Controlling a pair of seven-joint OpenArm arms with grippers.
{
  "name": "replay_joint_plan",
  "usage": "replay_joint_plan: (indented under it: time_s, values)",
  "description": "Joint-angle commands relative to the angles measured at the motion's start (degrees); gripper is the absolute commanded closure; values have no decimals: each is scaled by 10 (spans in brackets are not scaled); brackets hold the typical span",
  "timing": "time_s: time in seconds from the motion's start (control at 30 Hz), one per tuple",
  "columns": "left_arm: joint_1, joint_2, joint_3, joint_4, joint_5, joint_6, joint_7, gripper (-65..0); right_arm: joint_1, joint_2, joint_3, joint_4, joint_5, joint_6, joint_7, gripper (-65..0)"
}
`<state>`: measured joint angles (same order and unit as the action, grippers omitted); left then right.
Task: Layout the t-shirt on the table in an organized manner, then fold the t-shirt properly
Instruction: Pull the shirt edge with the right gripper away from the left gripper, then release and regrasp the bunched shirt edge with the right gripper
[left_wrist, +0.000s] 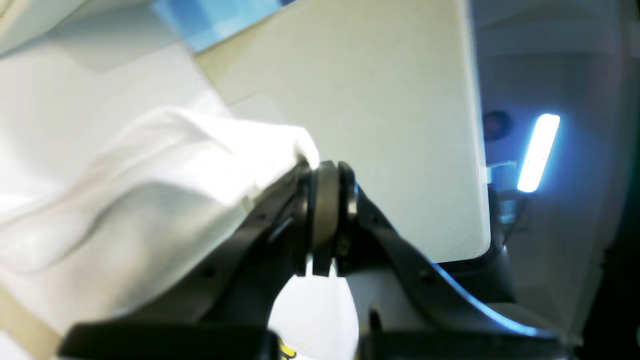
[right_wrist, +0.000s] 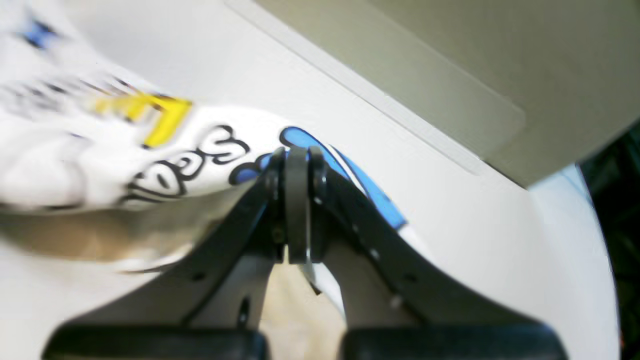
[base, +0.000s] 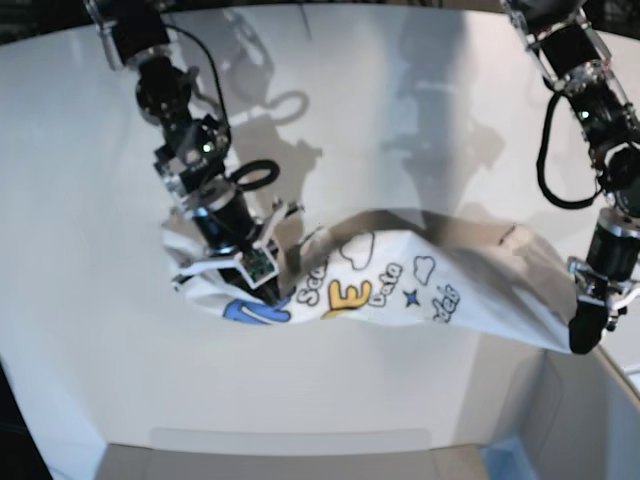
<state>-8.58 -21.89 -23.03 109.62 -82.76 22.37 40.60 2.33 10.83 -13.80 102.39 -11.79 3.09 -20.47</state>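
The white t-shirt (base: 400, 285) with its colourful print hangs stretched between both grippers, sagging just above the white table (base: 90, 300). On the left of the base view, my right gripper (base: 262, 290) is shut on the shirt's printed edge. Up close, the right gripper (right_wrist: 297, 156) pinches the t-shirt (right_wrist: 190, 145) beside a blue shape, over the table (right_wrist: 450, 215). On the right of the base view, my left gripper (base: 585, 338) is shut on the other end. In the left wrist view the left gripper (left_wrist: 325, 167) clamps a plain white fold of the t-shirt (left_wrist: 150, 200).
A grey box-like piece (base: 290, 455) lies along the table's near edge, also seen as the grey panel (right_wrist: 450, 65). A blue patch (base: 505, 455) sits at the near right. A black cable loop (base: 255, 175) hangs by the right arm. A bright lamp (left_wrist: 537, 152) glows beyond the edge.
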Motion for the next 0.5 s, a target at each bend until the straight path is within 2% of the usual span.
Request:
replay_joint_plan:
  time_s: [0.0,0.07,0.23,0.37,0.47]
  values:
    - [6,-11,-20,8,-22,9,0,0,2,3,22,36,8,-9,18,0]
    - [34,-11,-39,9,-22,9,0,0,-14,3,58,83,59,-6,18,0]
    - [109,-11,-81,11,-22,9,1,0,-25,5,186,158,273,-1,16,0]
    - [158,-11,-112,21,-22,9,4,0,-25,39,276,158,448,26,13,0]
    - [185,-11,-130,29,-22,5,5,0,-18,61,317,158,521,30,-22,0]
